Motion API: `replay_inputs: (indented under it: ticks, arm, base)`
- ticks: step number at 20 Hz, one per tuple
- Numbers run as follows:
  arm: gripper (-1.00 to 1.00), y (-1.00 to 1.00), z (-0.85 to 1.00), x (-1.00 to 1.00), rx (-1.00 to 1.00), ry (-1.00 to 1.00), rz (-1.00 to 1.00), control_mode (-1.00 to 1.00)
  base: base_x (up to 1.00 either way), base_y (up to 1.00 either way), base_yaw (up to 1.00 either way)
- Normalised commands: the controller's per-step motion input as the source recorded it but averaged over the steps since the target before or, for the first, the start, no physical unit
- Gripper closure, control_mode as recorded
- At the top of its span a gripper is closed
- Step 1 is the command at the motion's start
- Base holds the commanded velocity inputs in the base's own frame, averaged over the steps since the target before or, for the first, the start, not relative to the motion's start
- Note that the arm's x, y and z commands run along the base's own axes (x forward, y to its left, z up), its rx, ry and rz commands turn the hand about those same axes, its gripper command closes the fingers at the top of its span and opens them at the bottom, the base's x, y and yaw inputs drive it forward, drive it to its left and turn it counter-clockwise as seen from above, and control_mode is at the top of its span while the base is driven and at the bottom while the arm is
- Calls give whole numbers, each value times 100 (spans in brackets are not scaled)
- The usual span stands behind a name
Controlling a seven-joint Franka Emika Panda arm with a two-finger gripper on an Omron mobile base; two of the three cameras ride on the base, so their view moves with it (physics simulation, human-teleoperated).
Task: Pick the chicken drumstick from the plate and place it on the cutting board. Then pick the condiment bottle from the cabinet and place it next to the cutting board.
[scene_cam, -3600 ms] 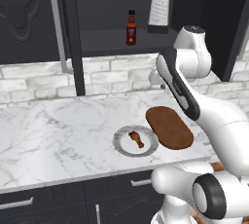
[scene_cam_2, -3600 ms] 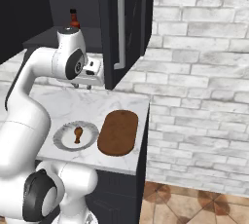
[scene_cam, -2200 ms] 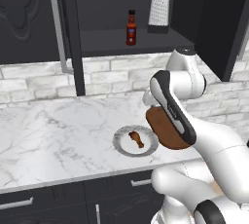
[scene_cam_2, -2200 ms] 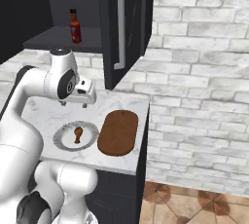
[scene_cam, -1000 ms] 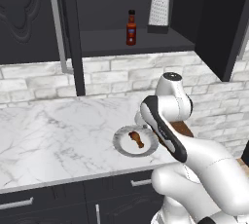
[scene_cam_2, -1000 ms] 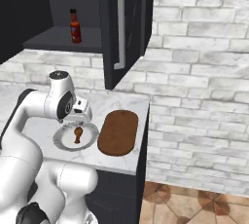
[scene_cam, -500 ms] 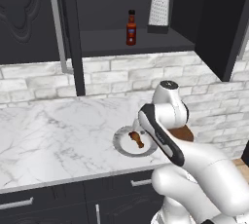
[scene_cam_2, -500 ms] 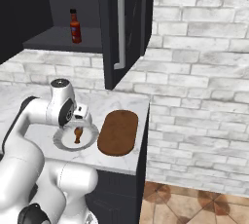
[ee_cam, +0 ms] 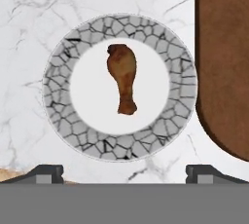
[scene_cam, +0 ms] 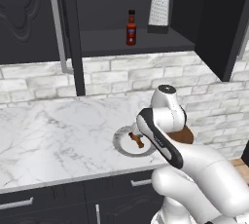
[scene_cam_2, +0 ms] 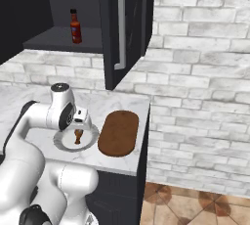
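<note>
The chicken drumstick [ee_cam: 124, 77] lies in the white centre of the plate [ee_cam: 56, 79], thick end away from the hand. My gripper [ee_cam: 124, 172] hangs straight above it, open, its fingertips [ee_cam: 46, 172] spread wide with nothing between them. From the base views, the hand [scene_cam_2: 80, 120] hovers just over the plate [scene_cam_2: 63, 144] and the drumstick [scene_cam_2: 78, 136]. The dark-brown cutting board [scene_cam_2: 118, 132] lies right beside the plate, bare. The condiment bottle [scene_cam: 131, 28] stands upright on the shelf of the open cabinet [scene_cam: 146, 43]. My arm hides most of the cutting board [scene_cam: 187, 134] in the left base view.
A metal box grater [scene_cam: 158, 12] stands on the shelf to the right of the bottle. The cabinet doors stand open, with a silver bar handle [scene_cam_2: 118, 29] above the counter. The marble counter [scene_cam: 53, 130] ends just right of the board, beside a brick wall [scene_cam_2: 205, 87].
The arm has come down and forward, bringing the hand low over the plate. The jaws have stayed wide apart; drumstick, board and bottle have not moved.
</note>
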Motion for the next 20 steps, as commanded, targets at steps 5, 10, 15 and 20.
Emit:
replay_inputs:
  ticks: [5,10,15,20]
  arm:
    - [-100,6,-18,13,0,0,0,-100]
    - [-100,2,-17,19,-1,0,0,-100]
    - [-100,0,-14,20,-1,0,0,-100]
    - [-100,1,-10,12,0,0,0,-100]
  base:
    - [0,0,0]
    - [0,0,0]
    - [0,0,0]
    - [0,0,0]
